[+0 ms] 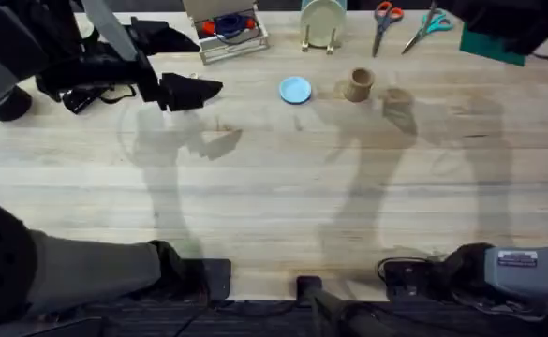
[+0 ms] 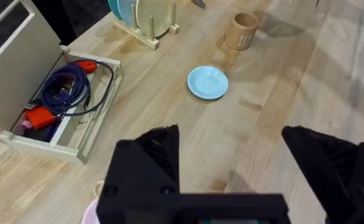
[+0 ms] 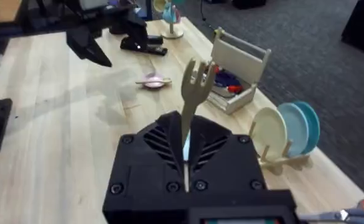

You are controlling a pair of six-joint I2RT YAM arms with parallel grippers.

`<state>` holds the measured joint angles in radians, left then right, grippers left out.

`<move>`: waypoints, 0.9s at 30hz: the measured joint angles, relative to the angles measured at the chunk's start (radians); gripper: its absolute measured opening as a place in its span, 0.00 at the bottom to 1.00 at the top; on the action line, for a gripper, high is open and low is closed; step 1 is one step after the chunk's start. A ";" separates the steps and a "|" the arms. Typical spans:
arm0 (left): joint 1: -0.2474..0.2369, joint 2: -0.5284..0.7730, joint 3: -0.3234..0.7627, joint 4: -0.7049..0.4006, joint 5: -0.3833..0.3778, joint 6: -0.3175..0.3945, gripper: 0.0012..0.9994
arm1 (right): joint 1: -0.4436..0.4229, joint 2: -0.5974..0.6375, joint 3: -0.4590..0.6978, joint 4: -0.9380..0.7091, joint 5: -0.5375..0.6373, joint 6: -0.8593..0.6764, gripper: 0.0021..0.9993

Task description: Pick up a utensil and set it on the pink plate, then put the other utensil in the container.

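In the right wrist view my right gripper (image 3: 186,138) is shut on the handle of the light-wood fork (image 3: 196,73), whose tines stand up past the fingers. Farther off on the table sits the pink plate (image 3: 152,80) with a wooden utensil lying across it. My left gripper (image 3: 93,47) hangs above that plate, and the left wrist view shows it (image 2: 229,135) open with nothing between the fingers; a sliver of the pink plate (image 2: 89,213) shows beside them. The tan container (image 1: 358,84) stands upright at the back middle of the table, right of my left gripper (image 1: 208,90).
A light-blue plate (image 1: 295,90) lies just left of the container. At the back edge are a light-wood box (image 1: 227,26) with red and blue contents, a rack with a pale-green plate (image 1: 322,19), and two pairs of scissors (image 1: 384,17). The near half of the table (image 1: 274,206) is bare wood.
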<state>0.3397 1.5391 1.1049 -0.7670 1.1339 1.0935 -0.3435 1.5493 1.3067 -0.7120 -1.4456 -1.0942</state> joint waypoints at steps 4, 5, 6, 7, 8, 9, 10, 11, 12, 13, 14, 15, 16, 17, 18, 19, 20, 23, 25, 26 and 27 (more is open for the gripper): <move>0.000 0.000 0.000 0.000 0.000 0.000 0.99 | 0.000 0.065 0.000 0.023 0.000 -0.027 0.03; 0.000 0.000 0.000 0.000 0.000 0.000 0.99 | 0.000 0.077 0.000 0.029 0.000 -0.036 0.03; 0.000 0.000 0.000 0.000 0.000 0.000 0.99 | 0.000 0.085 0.000 0.033 0.000 -0.043 0.03; 0.000 0.000 0.000 0.000 0.000 0.000 0.99 | 0.000 0.091 0.000 0.034 0.000 -0.049 0.03; 0.000 0.000 0.000 0.000 0.000 0.000 0.99 | 0.000 0.094 0.000 0.036 0.000 -0.055 0.03; 0.000 0.000 0.000 0.000 0.000 0.000 0.99 | 0.000 0.096 0.000 0.036 0.000 -0.060 0.03; 0.000 0.000 0.000 0.000 0.000 0.000 0.99 | 0.000 0.096 0.000 0.036 0.000 -0.063 0.03; 0.000 0.000 0.000 0.000 0.000 0.000 0.99 | 0.000 0.096 0.000 0.037 0.000 -0.066 0.03; 0.000 0.000 0.000 0.000 0.000 0.000 0.99 | 0.000 0.096 0.000 0.038 0.000 -0.068 0.03; 0.000 0.000 0.000 0.000 0.000 0.000 0.99 | 0.000 0.096 0.000 0.038 0.000 -0.072 0.03; 0.000 0.000 0.000 0.000 0.000 0.000 0.99 | 0.000 0.096 0.000 0.038 0.000 -0.076 0.03; 0.000 0.000 0.000 0.000 0.000 0.000 0.99 | 0.000 0.096 0.000 0.039 0.000 -0.083 0.03; 0.000 0.000 0.000 0.000 0.000 0.000 0.99 | 0.000 0.096 0.000 0.038 0.000 -0.090 0.03; 0.000 0.000 0.000 0.000 0.000 0.000 0.99 | 0.000 0.096 0.000 0.038 0.000 -0.097 0.03; 0.000 0.000 0.000 0.000 0.000 0.000 0.99 | 0.000 0.096 0.000 0.039 0.000 -0.108 0.03; 0.000 0.000 0.000 0.000 0.000 0.000 0.99 | 0.000 0.096 0.000 0.039 0.000 -0.118 0.03; 0.000 0.000 0.000 0.000 0.000 0.000 0.99 | 0.000 0.096 0.000 0.039 0.000 -0.128 0.03; 0.000 0.000 0.000 0.000 0.000 0.000 0.99 | 0.005 0.096 0.000 0.039 0.000 -0.158 0.03; 0.000 0.000 0.000 0.000 0.000 0.000 0.99 | 0.009 0.096 0.000 0.041 0.000 -0.167 0.03; 0.000 0.000 0.000 0.000 0.000 0.000 0.99 | 0.012 0.096 0.000 0.045 0.000 -0.169 0.03; 0.000 0.000 0.000 0.000 0.000 0.000 0.99 | 0.014 0.096 0.000 0.050 0.000 -0.171 0.03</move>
<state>0.3397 1.5391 1.1049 -0.7670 1.1336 1.0935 -0.3290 1.6451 1.3067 -0.6625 -1.4456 -1.2648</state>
